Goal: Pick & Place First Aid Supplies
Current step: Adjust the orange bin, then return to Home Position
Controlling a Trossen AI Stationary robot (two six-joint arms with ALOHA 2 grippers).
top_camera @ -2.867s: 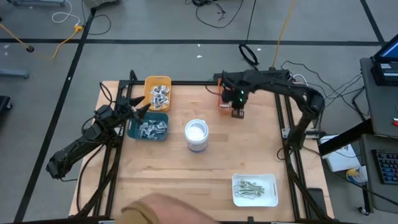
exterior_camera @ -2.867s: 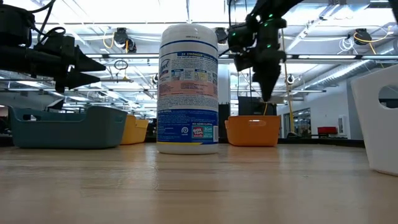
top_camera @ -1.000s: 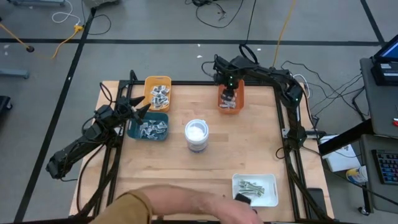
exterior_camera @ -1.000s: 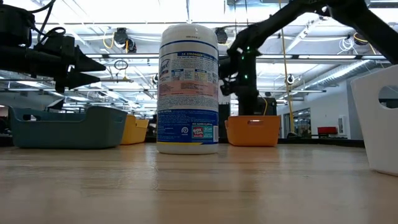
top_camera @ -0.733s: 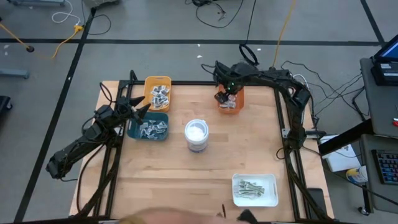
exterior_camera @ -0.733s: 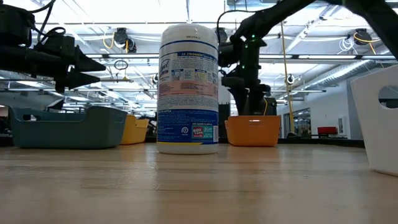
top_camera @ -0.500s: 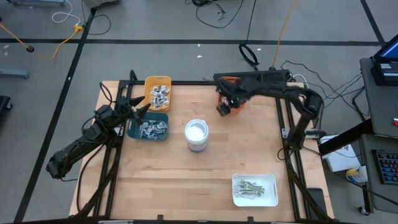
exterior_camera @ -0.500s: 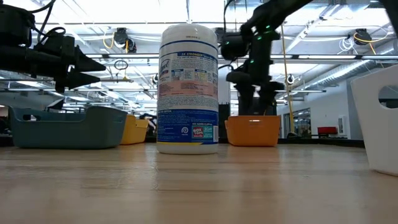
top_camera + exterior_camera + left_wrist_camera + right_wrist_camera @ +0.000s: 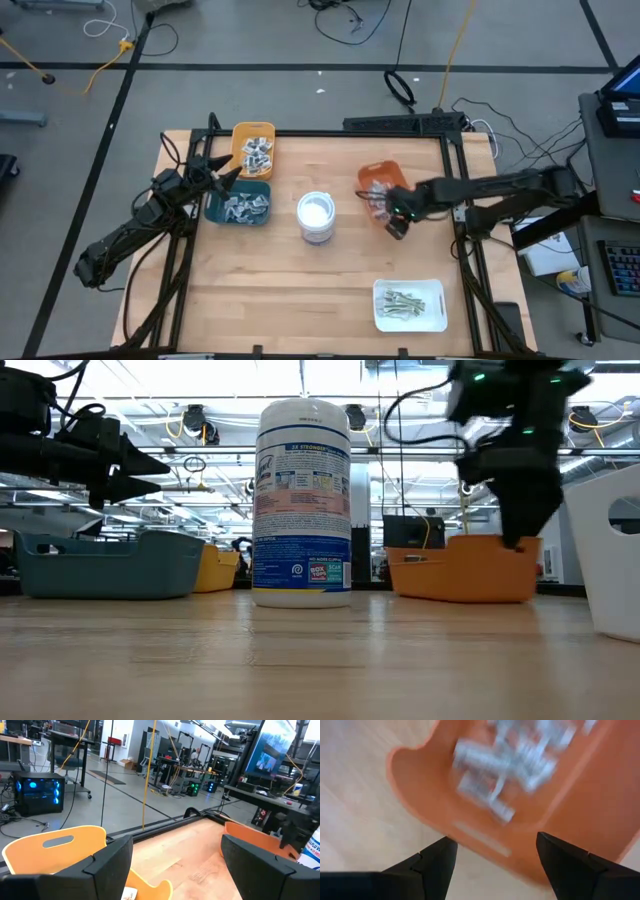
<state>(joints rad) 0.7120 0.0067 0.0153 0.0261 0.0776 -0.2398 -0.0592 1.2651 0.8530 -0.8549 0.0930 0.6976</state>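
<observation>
Your right gripper (image 9: pixel 397 226) hangs at the near edge of the orange bin (image 9: pixel 381 179), right of the white canister (image 9: pixel 316 216); its fingers (image 9: pixel 436 861) are spread with nothing between them, and the first aid supplies (image 9: pixel 505 757) lie heaped inside that bin. Your left gripper (image 9: pixel 228 176) waits over the teal bin (image 9: pixel 213 209) beside the yellow bin (image 9: pixel 240 135), jaws wide and empty.
</observation>
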